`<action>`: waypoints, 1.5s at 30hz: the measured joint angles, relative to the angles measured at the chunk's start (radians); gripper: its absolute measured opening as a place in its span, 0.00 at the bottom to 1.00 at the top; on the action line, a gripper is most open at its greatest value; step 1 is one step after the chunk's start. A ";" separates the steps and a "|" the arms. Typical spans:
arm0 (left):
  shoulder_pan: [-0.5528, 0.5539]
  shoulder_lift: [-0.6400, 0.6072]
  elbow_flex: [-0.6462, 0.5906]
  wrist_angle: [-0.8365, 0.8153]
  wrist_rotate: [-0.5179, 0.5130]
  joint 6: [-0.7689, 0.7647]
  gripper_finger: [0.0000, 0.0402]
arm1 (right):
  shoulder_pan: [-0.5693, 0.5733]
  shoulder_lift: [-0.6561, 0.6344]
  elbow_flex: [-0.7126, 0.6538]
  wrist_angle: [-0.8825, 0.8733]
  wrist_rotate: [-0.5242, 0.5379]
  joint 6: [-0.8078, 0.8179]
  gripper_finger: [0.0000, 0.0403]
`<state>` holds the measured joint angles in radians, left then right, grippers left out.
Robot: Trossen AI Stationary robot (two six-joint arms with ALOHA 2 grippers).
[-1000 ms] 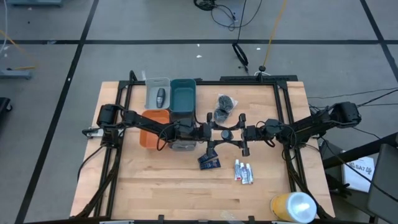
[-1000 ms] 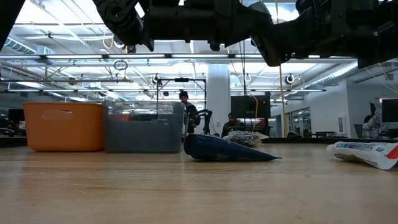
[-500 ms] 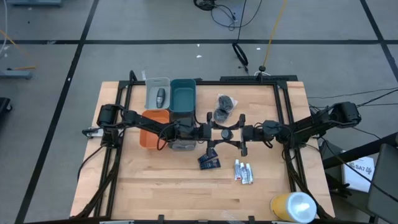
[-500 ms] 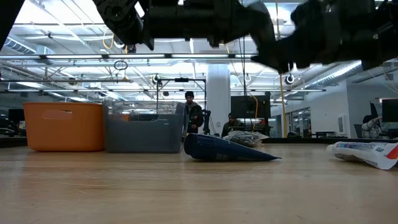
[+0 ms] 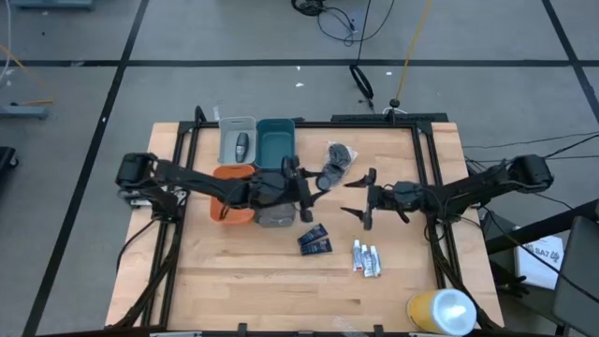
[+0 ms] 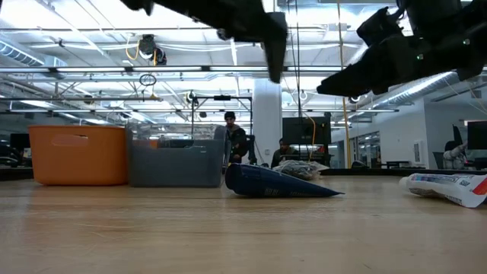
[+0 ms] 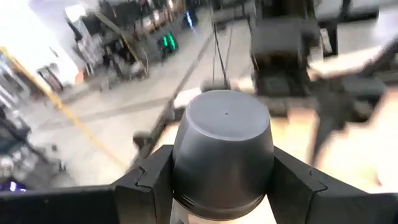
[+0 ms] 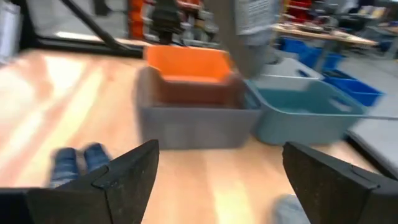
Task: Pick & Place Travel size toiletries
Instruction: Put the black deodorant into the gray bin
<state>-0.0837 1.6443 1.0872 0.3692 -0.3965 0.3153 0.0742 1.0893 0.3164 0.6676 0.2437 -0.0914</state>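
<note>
— High view: what is hidden or hard to make out?

— The left gripper point(image 5: 301, 184) is seen above the grey bin point(image 5: 273, 214), but what it carries is just a round dark shape between its fingertips. The left wrist view shows it best: a smooth dark grey oval bottle point(image 7: 222, 152) is clamped between the two fingers point(image 7: 147, 180). A second bottle point(image 5: 241, 144) lies in the clear bin point(image 5: 236, 139) at 11 o'clock from the table's centre.

— And the right gripper?

— The right gripper point(image 5: 360, 197) is held spread wide with nothing between its fingers point(image 8: 127, 171), just right of centre. Its own view is blurred; the orange bin point(image 8: 186, 67), the grey one and the teal bin point(image 8: 308, 109) are still recognised.

— The other items?

— Two crinkly dark puffs point(image 5: 335, 161) lie at 12 o'clock, two flat blue packets point(image 5: 314, 243) at 6 o'clock, and three white tubes point(image 5: 367, 259) at 5 o'clock. From the low view a packet point(image 6: 274, 183) appears wedge-shaped, and one tube point(image 6: 447, 187) is cut off by the edge.
</note>
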 joint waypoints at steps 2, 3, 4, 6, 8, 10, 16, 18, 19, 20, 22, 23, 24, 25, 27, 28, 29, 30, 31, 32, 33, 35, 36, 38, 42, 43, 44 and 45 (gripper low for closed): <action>-0.003 -0.037 -0.011 -0.032 -0.005 -0.021 0.46 | 0.000 -0.040 0.000 -0.060 0.044 -0.015 0.82; -0.004 -0.058 -0.028 -0.035 -0.006 -0.029 0.46 | 0.000 -0.062 -0.001 -0.092 0.052 -0.016 0.82; -0.004 -0.081 -0.052 -0.036 -0.007 -0.037 0.46 | 0.000 -0.078 -0.001 -0.105 0.061 -0.015 0.82; 0.001 -0.118 -0.110 0.003 -0.020 -0.044 0.46 | 0.000 -0.119 0.000 -0.147 0.069 -0.003 0.82; 0.008 -0.163 -0.187 0.043 -0.056 -0.062 0.46 | 0.000 -0.144 -0.001 -0.165 0.070 0.004 0.82; 0.021 -0.204 -0.266 0.092 -0.109 -0.086 0.46 | 0.000 -0.171 -0.001 -0.199 0.069 0.004 0.81; 0.099 -0.330 -0.499 0.186 -0.279 -0.217 0.46 | 0.000 -0.198 -0.001 -0.216 0.069 0.024 0.79; 0.126 -0.367 -0.546 0.218 -0.338 -0.270 0.46 | 0.000 -0.204 0.000 -0.230 0.069 0.025 0.79; 0.140 -0.387 -0.567 0.222 -0.370 -0.292 0.46 | 0.000 -0.204 -0.002 -0.230 0.069 0.027 0.78; 0.153 -0.407 -0.586 0.218 -0.403 -0.309 0.46 | 0.000 -0.202 -0.001 -0.223 0.069 0.027 0.78; 0.175 -0.441 -0.608 0.211 -0.451 -0.327 0.46 | 0.000 -0.206 -0.001 -0.232 0.069 0.027 0.78; 0.189 -0.457 -0.614 0.199 -0.474 -0.332 0.46 | 0.000 -0.204 -0.001 -0.229 0.070 0.027 0.78; 0.203 -0.474 -0.617 0.183 -0.495 -0.338 0.46 | 0.000 -0.203 0.000 -0.224 0.069 0.027 0.78; 0.218 -0.489 -0.617 0.165 -0.509 -0.351 0.46 | 0.000 -0.203 0.000 -0.224 0.069 0.027 0.78; 0.268 -0.519 -0.617 0.104 -0.520 -0.389 0.46 | 0.000 -0.203 0.000 -0.224 0.069 0.027 0.78; 0.296 -0.532 -0.617 0.063 -0.520 -0.417 0.46 | 0.000 -0.203 0.000 -0.225 0.069 0.027 0.78; 0.326 -0.538 -0.617 0.021 -0.519 -0.461 0.46 | 0.000 -0.203 0.000 -0.226 0.069 0.027 0.78; 0.360 -0.540 -0.617 -0.024 -0.509 -0.508 0.46 | 0.000 -0.203 0.000 -0.227 0.069 0.027 0.78; 0.394 -0.543 -0.617 -0.081 -0.487 -0.555 0.46 | 0.000 -0.203 0.000 -0.226 0.069 0.027 0.78; 0.426 -0.545 -0.619 -0.137 -0.460 -0.601 0.46 | 0.000 -0.203 0.000 -0.226 0.069 0.027 0.78; 0.457 -0.547 -0.619 -0.170 -0.433 -0.644 0.46 | 0.000 -0.203 0.000 -0.226 0.069 0.027 0.78; 0.512 -0.548 -0.618 -0.213 -0.375 -0.718 0.46 | 0.000 -0.203 0.000 -0.228 0.069 0.027 0.78; 0.533 -0.548 -0.618 -0.237 -0.351 -0.741 0.46 | -0.001 -0.203 0.000 -0.228 0.069 0.027 0.78; 0.564 -0.547 -0.618 -0.282 -0.316 -0.792 0.46 | -0.001 -0.203 0.000 -0.228 0.069 0.027 0.78; 0.600 -0.547 -0.618 -0.368 -0.265 -0.907 0.46 | -0.001 -0.203 0.000 -0.232 0.069 0.027 0.78; 0.607 -0.547 -0.618 -0.386 -0.258 -0.918 0.46 | -0.001 -0.203 0.000 -0.232 0.069 0.027 0.78; 0.613 -0.547 -0.618 -0.404 -0.258 -0.923 0.46 | -0.001 -0.203 0.000 -0.231 0.069 0.027 0.78; 0.619 -0.547 -0.618 -0.421 -0.256 -0.928 0.46 | -0.001 -0.203 0.000 -0.231 0.069 0.027 0.78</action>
<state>0.5350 1.0970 0.4690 -0.0519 -0.6528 -0.6128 0.0734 0.8860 0.3161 0.4362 0.3130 -0.0643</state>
